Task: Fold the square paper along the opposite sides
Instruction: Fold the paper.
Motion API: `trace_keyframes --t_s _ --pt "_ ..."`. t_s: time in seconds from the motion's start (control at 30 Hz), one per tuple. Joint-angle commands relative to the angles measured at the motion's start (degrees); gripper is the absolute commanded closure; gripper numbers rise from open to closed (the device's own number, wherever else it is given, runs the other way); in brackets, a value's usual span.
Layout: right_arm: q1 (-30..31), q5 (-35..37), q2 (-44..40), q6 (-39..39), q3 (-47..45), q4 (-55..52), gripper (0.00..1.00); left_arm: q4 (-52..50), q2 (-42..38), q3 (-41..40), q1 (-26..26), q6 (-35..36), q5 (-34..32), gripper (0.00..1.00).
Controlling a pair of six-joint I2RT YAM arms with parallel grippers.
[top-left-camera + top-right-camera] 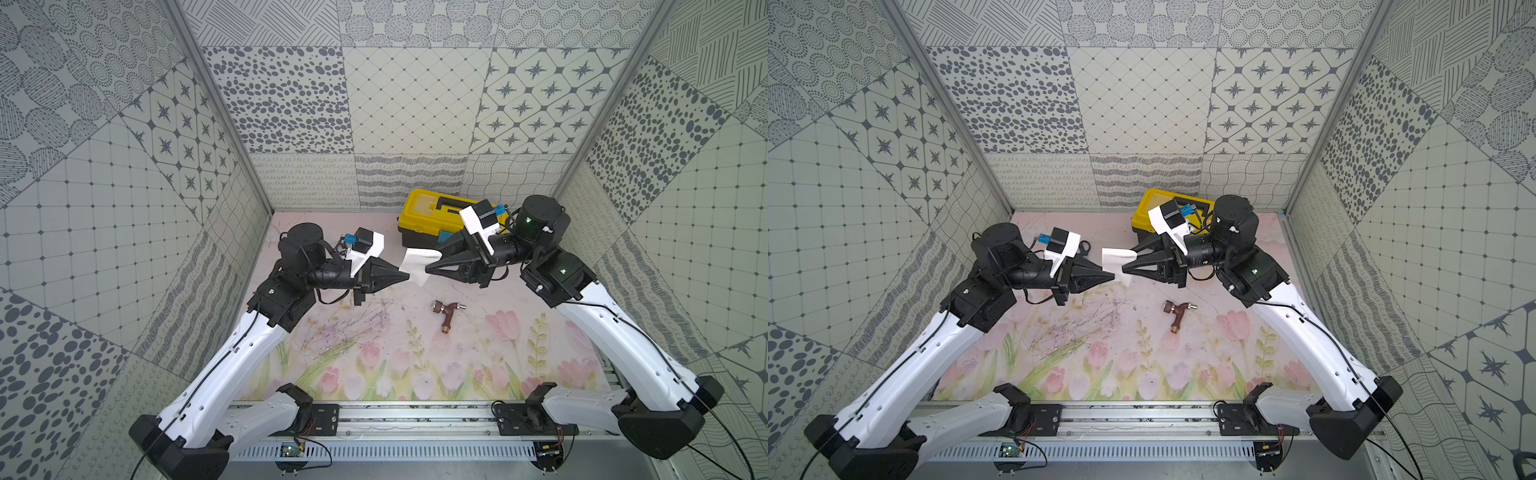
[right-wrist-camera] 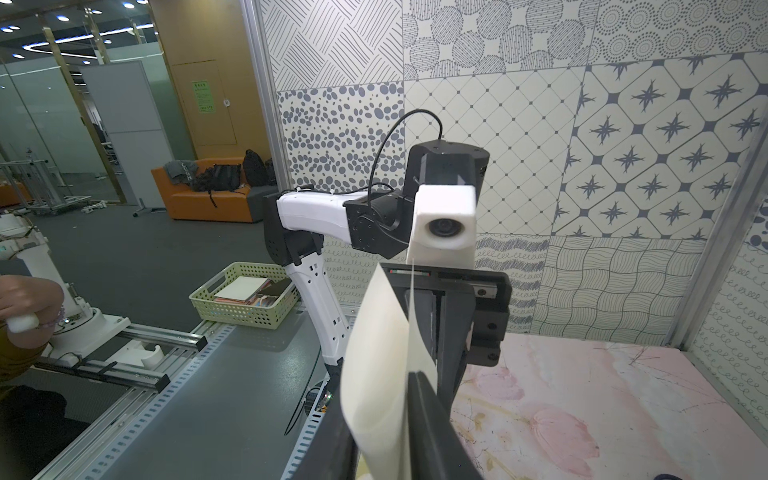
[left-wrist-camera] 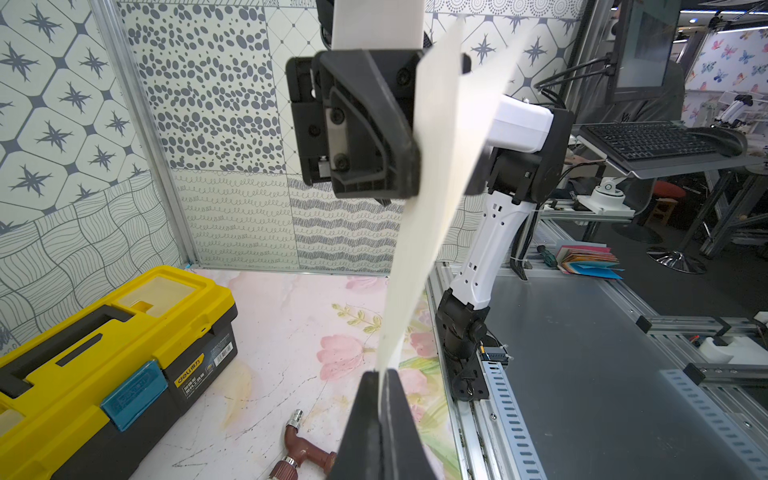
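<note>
Paper (image 1: pixel 415 262) sits midair between claws. Left claw (image 1: pixel 406 276) pinches its edge; right claw (image 1: pixel 429 261) slightly open around curled end.

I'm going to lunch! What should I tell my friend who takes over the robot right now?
Left gripper: shut on one edge of the paper.
Right gripper: jaws apart, the curled paper between them; firm hold unclear.
Paper: up off the table, between both grippers, near the yellow toolbox. A brown tap lies on the table, untouched.
Done: paper lifted and bent over.
Left: line up the opposite sides and press a sharp crease; none shows yet.
</note>
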Motion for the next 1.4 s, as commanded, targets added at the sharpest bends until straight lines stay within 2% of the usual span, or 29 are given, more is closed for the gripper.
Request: trace_keyframes --t_s 0.0,0.33,0.83,1.37 --pt "-0.40 -0.19 -0.86 -0.79 -0.24 0.64 0.75 -0.23 -0.54 0.58 0.16 1.80 1.22 1.00" --pt "-0.50 -0.69 -0.70 -0.79 -0.05 0.64 0.80 -2.01 0.71 1.23 0.16 2.95 3.42 1.00" --pt "0.38 -0.38 0.36 -0.08 0.21 0.73 0.91 -0.07 0.74 1.19 0.13 1.28 1.24 1.00" --pt "0.55 3.33 0.37 -1.53 0.21 -0.81 0.94 -0.24 -0.37 0.76 0.18 0.71 1.92 1.00"
